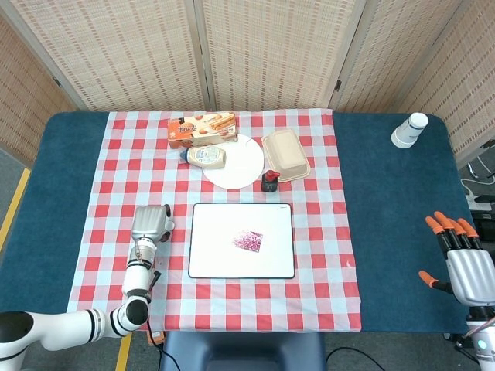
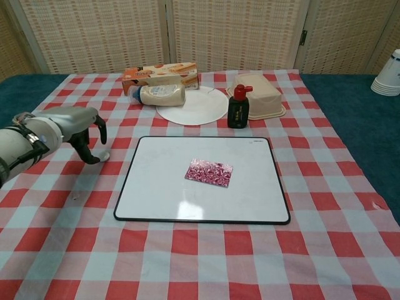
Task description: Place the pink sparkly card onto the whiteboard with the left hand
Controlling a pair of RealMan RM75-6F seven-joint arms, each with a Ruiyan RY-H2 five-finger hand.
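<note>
On the whiteboard [image 1: 241, 240], pink sparkly card [image 1: 248, 240]; left hand [image 1: 151, 222] beside, fingers curled, empty.

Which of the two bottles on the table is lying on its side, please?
The pale cream bottle, lying partly across the white plate before the biscuit box. The small dark bottle with the red cap stands upright.

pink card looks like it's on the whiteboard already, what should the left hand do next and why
Probably just draw the left hand back toward its own side. The pink sparkly card lies flat near the middle of the whiteboard, fully inside its frame, and the hand holds nothing, its fingers curled down over the checked cloth left of the board. Nothing seems left to place.
</note>
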